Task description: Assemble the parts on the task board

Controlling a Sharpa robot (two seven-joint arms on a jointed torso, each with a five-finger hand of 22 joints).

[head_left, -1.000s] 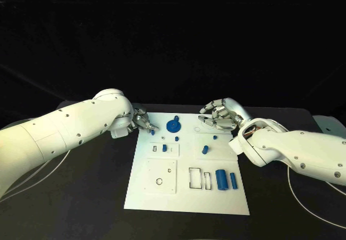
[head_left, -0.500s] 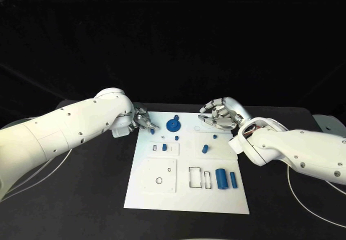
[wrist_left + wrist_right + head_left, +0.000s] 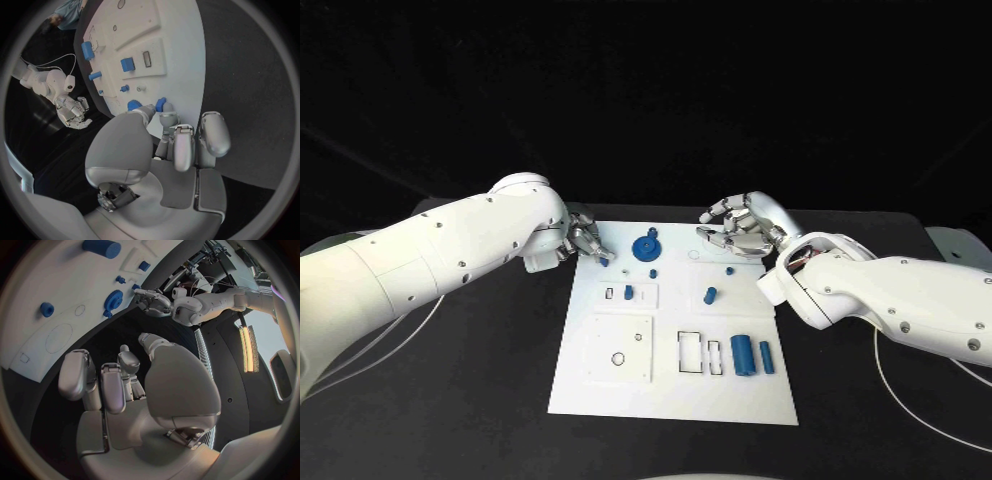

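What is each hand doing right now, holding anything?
Left hand: pinching a small blue part at the task board's edge.
Right hand: fingers curled, holding nothing, hovering by the board's far corner.

Right hand [image 3: 134, 385] up over the white task board [image 3: 56, 305] near its far edge, fingers loosely curled with nothing between them. On the board, a blue gear [image 3: 114, 298], a blue cylinder [image 3: 101, 247], a small round blue part [image 3: 47, 309] and a little blue block [image 3: 144, 265]. Beyond the board's edge, left hand [image 3: 152, 301] close by the gear, white arm [image 3: 212, 302] behind it.
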